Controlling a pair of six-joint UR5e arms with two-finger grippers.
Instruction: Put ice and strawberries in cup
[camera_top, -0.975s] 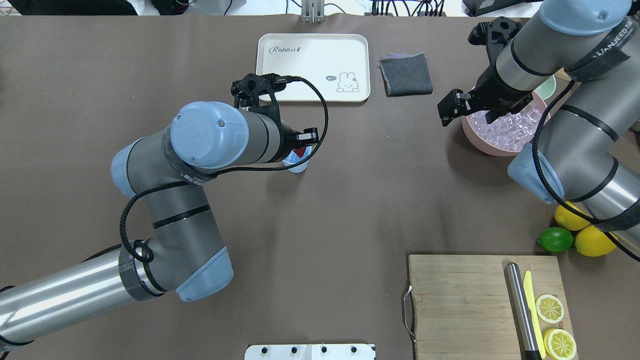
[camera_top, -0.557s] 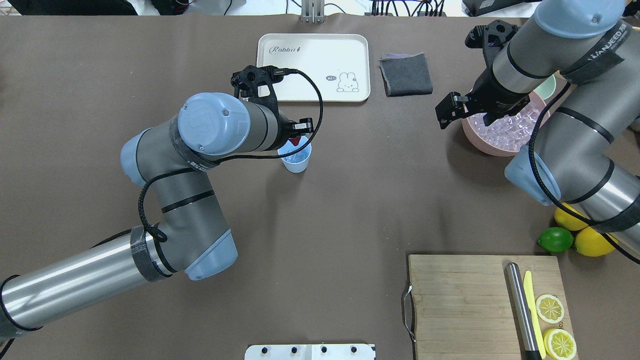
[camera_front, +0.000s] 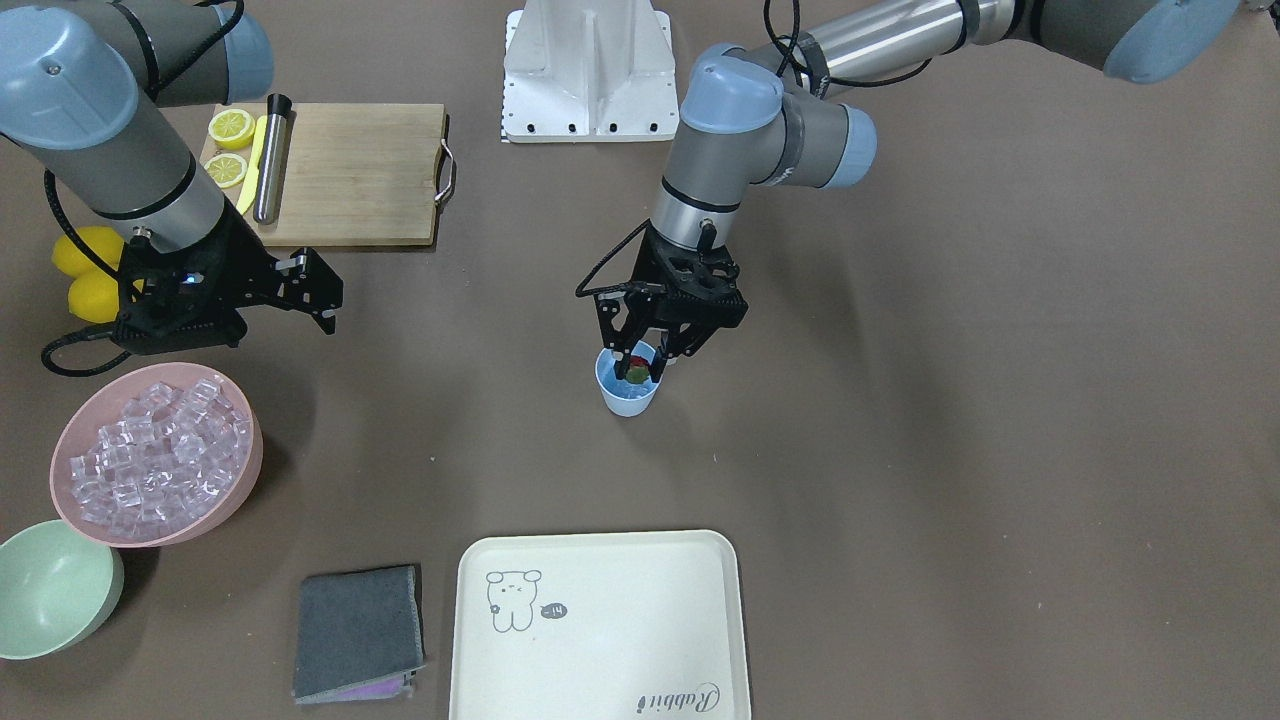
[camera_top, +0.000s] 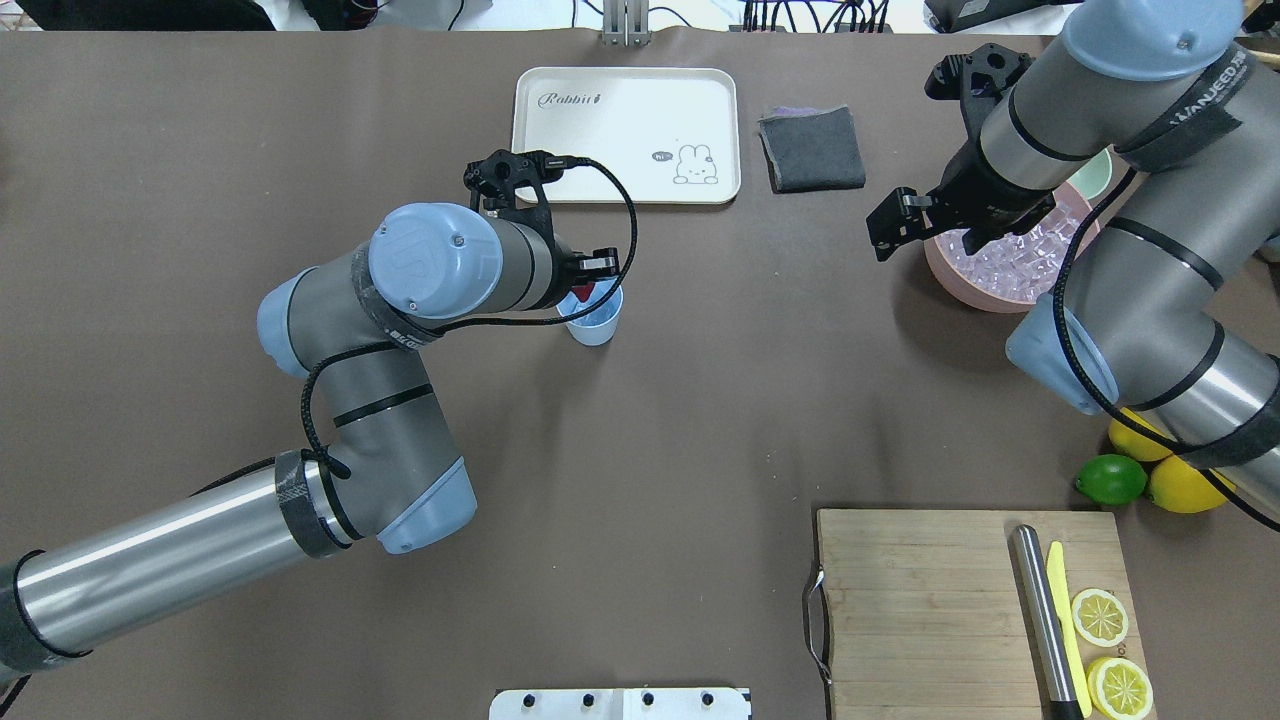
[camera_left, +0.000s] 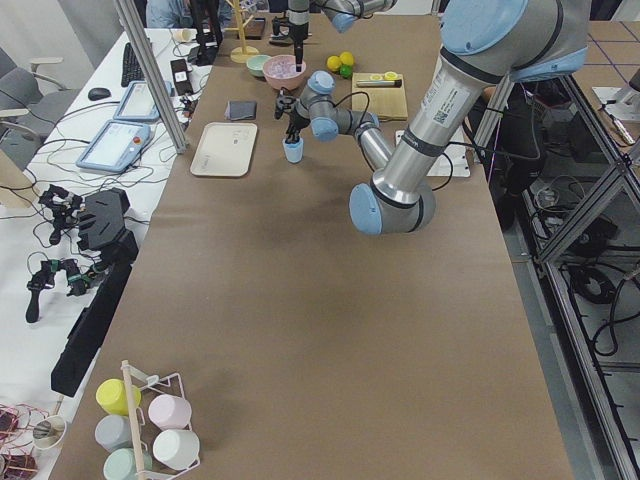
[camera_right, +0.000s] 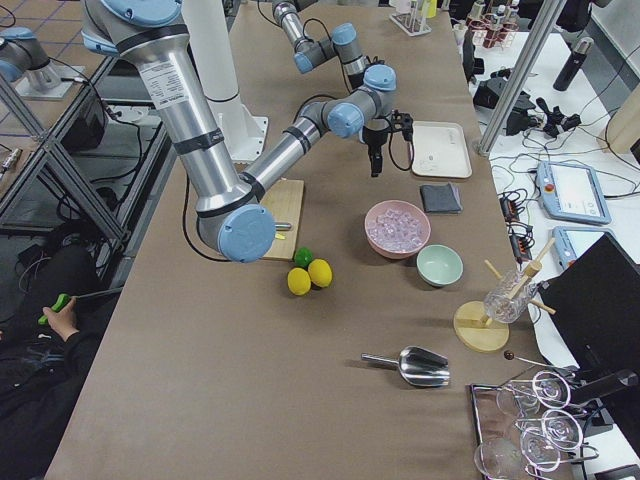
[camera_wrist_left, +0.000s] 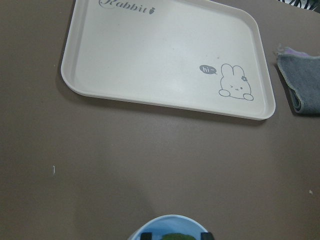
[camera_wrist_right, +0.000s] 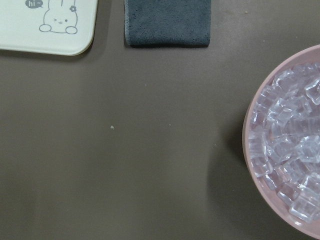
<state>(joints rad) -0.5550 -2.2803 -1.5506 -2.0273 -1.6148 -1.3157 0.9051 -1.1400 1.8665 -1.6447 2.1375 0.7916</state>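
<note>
Brown table (camera_front: 900, 400); left hand (camera_front: 638, 374) letting go of strawberry (camera_front: 638, 365) over cup (camera_front: 628, 402); right hand (camera_front: 322, 296) unclear.

The cup (camera_front: 628, 397) is a small light-blue plastic tumbler, plain, no handle, standing upright on the brown table (camera_front: 900, 400) around the middle. The strawberry (camera_front: 636, 372) is a tiny red berry with a green top, loose between the opening fingers of the left gripper (camera_front: 640, 368) right at the cup's mouth, and I honestly can't tell if it touches the inside wall. The ice (camera_front: 150, 455) is a heap of small clear glossy cubes piled in the pink bowl (camera_front: 250, 478), off on the robot's right side and well apart from the cup.
</note>
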